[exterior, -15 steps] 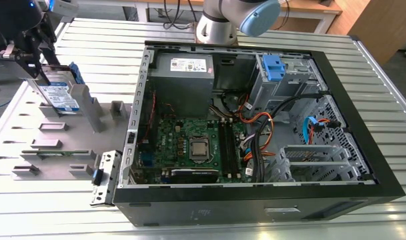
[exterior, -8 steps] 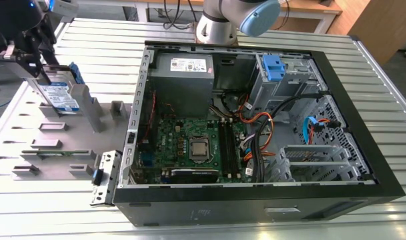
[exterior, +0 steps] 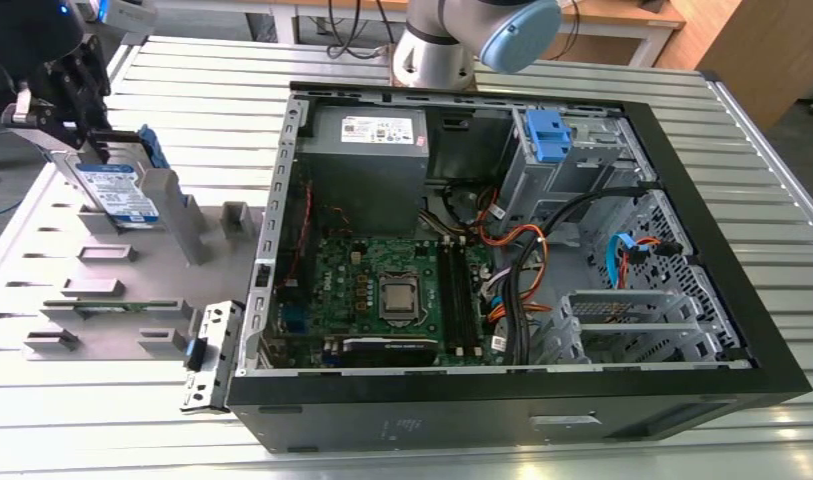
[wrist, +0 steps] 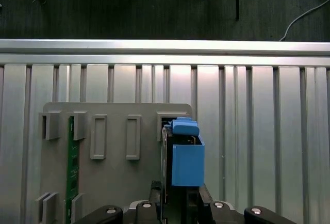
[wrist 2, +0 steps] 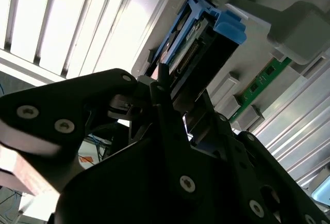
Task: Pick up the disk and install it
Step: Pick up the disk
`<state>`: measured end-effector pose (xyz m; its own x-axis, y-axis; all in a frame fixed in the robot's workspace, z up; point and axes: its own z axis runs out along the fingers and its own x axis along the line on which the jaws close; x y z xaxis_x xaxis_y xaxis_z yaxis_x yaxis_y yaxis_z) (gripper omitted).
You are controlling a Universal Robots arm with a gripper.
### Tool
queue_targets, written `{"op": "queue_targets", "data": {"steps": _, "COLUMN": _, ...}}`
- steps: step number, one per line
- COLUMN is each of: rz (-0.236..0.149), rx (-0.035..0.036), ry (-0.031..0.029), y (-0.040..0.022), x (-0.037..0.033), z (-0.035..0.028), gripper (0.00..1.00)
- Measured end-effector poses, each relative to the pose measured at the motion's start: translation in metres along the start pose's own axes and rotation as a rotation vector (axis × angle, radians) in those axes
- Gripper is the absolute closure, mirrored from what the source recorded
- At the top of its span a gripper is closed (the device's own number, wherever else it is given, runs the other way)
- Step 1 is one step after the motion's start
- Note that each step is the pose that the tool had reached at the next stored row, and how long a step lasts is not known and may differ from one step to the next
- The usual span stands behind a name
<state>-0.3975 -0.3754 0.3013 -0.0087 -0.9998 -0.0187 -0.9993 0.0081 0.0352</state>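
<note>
One disk [exterior: 117,192] | upright between jaws | jaws apparently clamped on its upper edge

- disk [exterior: 117,192]: bare silver metal, glossy paper label, fitted with smooth blue plastic rails
- gripper [wrist: 177,192]: finished matt black, bright metal screws
- table [exterior: 766,180]: ribbed aluminium, satin sheen
- fixture [exterior: 126,285]: matt grey, plastic-looking
- case [exterior: 446,405]: sheet metal, painted black, semi-matt

Exterior view high, angled down over table [exterior: 726,140], both wrist views close — sharing the fixture plate [exterior: 166,275] [wrist: 113,182] [wrist 2: 252,53]
</note>
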Motion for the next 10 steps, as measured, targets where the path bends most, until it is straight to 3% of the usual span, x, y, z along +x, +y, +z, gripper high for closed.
{"op": "queue_targets", "data": {"steps": 4, "rz": 0.001, "rx": -0.0001, "ry": 0.0002, "y": 0.0000, "x": 0.0000, "z": 0.0000, "gripper": 0.62}}
{"op": "queue_targets", "data": {"steps": 10, "rz": 0.040, "rx": 0.0009, "ry": -0.0013, "y": 0.0000, "x": 0.0004, "z": 0.0003, "gripper": 0.62}}
